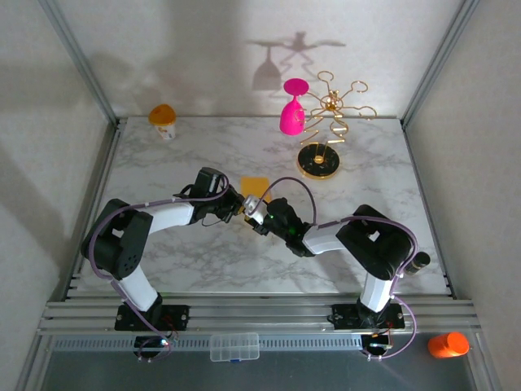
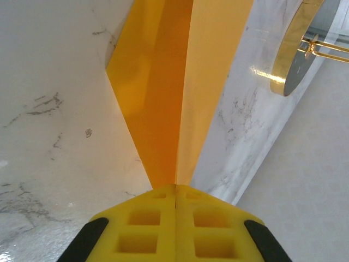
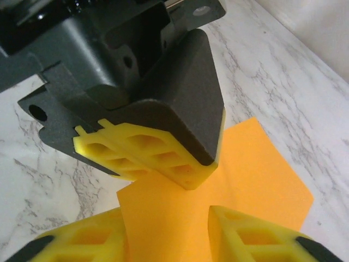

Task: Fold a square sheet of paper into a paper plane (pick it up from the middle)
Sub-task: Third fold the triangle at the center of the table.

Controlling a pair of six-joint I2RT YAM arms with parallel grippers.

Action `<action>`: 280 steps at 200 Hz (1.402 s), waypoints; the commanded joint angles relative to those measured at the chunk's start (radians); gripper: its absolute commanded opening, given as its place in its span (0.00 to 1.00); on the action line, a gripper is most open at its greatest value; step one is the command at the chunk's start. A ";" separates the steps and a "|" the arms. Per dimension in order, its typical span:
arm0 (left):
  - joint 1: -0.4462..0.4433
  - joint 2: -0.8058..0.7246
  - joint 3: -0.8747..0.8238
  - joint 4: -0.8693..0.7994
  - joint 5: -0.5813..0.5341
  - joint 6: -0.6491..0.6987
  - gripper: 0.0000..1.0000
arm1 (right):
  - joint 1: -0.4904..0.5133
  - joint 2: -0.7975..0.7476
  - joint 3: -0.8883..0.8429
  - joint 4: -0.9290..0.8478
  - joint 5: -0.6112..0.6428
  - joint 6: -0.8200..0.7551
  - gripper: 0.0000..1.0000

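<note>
The square sheet of paper (image 1: pixel 256 185) is yellow-orange and lies at the table's middle, bent up along a crease. My left gripper (image 1: pixel 244 204) is shut on its near edge. In the left wrist view two paper flaps (image 2: pixel 163 87) run away from the closed yellow fingertips (image 2: pixel 175 188). My right gripper (image 1: pixel 260 215) meets it from the right. In the right wrist view its jaws (image 3: pixel 166 232) stand apart around a raised part of the sheet (image 3: pixel 256 174), just below the left gripper's pads (image 3: pixel 163 158). The left pad (image 3: pixel 82 240) is beside the flap, while the right pad (image 3: pixel 245 234) stands clear of it.
A gold rack with a round black base (image 1: pixel 317 160) holds a pink goblet (image 1: pixel 292 110) at the back right. A small orange-topped white cup (image 1: pixel 164 120) stands at the back left corner. The rack's base (image 2: pixel 294 54) lies just beyond the paper.
</note>
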State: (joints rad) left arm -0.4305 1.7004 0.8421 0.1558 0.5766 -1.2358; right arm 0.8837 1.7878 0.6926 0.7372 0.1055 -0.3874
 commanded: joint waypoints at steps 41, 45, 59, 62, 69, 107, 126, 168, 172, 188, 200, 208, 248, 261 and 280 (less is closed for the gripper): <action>0.003 -0.020 0.014 -0.053 -0.034 0.003 0.14 | 0.014 0.001 -0.001 0.027 0.009 -0.015 0.10; 0.009 -0.024 0.015 -0.063 -0.040 0.010 0.15 | 0.014 0.000 -0.004 0.025 0.007 -0.013 0.09; 0.034 -0.044 0.020 -0.116 -0.072 0.043 0.27 | 0.014 -0.011 -0.020 0.022 -0.007 -0.005 0.07; 0.042 -0.049 0.021 -0.129 -0.080 0.052 0.30 | 0.014 -0.014 -0.024 0.022 -0.013 -0.003 0.07; 0.057 -0.061 0.024 -0.160 -0.104 0.073 0.34 | 0.015 -0.020 -0.033 0.020 -0.024 0.002 0.06; 0.100 -0.105 0.082 -0.247 -0.179 0.195 0.45 | 0.014 -0.045 -0.071 0.005 -0.130 0.061 0.05; 0.081 -0.077 0.129 -0.232 -0.152 0.244 0.45 | 0.015 -0.060 -0.101 0.020 -0.178 0.103 0.05; -0.004 0.097 0.272 -0.262 -0.119 0.321 0.37 | 0.014 -0.074 -0.154 0.045 -0.213 0.149 0.06; -0.011 0.113 0.283 -0.270 -0.123 0.323 0.36 | 0.015 -0.073 -0.156 0.045 -0.213 0.150 0.06; -0.029 0.172 0.313 -0.287 -0.126 0.337 0.31 | 0.015 -0.073 -0.165 0.048 -0.213 0.150 0.06; -0.037 0.208 0.329 -0.305 -0.143 0.345 0.27 | 0.014 -0.071 -0.167 0.048 -0.213 0.150 0.06; -0.041 0.230 0.341 -0.316 -0.150 0.353 0.26 | 0.015 -0.070 -0.168 0.047 -0.211 0.149 0.07; -0.062 0.293 0.371 -0.367 -0.207 0.377 0.22 | 0.014 -0.064 -0.159 0.029 -0.190 0.147 0.11; -0.065 0.301 0.371 -0.384 -0.226 0.379 0.21 | 0.015 -0.062 -0.152 0.017 -0.183 0.147 0.13; -0.069 0.308 0.368 -0.400 -0.247 0.381 0.20 | 0.016 -0.062 -0.135 -0.007 -0.179 0.148 0.19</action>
State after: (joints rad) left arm -0.4877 1.9778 1.2003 -0.1684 0.3916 -0.8795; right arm 0.8883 1.7340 0.5350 0.7544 -0.0792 -0.2459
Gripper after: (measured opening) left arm 0.205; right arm 0.164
